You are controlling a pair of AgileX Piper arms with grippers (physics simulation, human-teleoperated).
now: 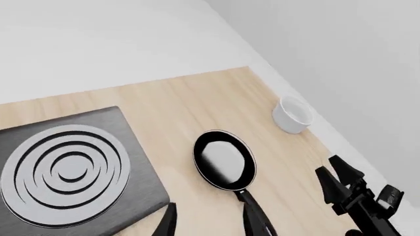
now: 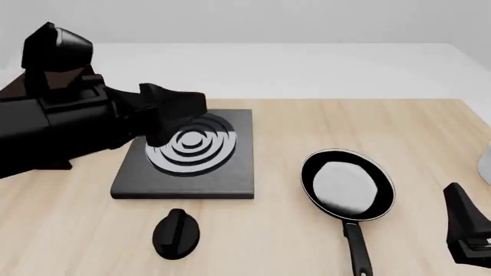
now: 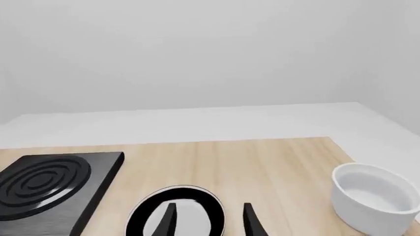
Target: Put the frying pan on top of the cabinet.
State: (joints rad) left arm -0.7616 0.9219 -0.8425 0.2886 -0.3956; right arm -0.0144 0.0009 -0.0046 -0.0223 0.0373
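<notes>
The frying pan (image 2: 348, 185) lies on the wooden table to the right of the stove plate, with its handle (image 2: 357, 253) pointing toward the near edge. It also shows in the left wrist view (image 1: 223, 160) and the right wrist view (image 3: 190, 209). My left gripper (image 1: 208, 223) is open and empty, and it hovers over the stove plate in the front view (image 2: 175, 112). My right gripper (image 3: 208, 221) is open and empty, and it sits low at the right of the pan in the front view (image 2: 468, 230). The cabinet is partly hidden behind my left arm.
A flat black stove plate with silver rings (image 2: 230, 172) sits mid-table. A small black oval knob (image 2: 176, 234) lies in front of it. A white bowl (image 3: 374, 199) stands at the table's right edge, beyond the pan. My left arm fills the left of the front view.
</notes>
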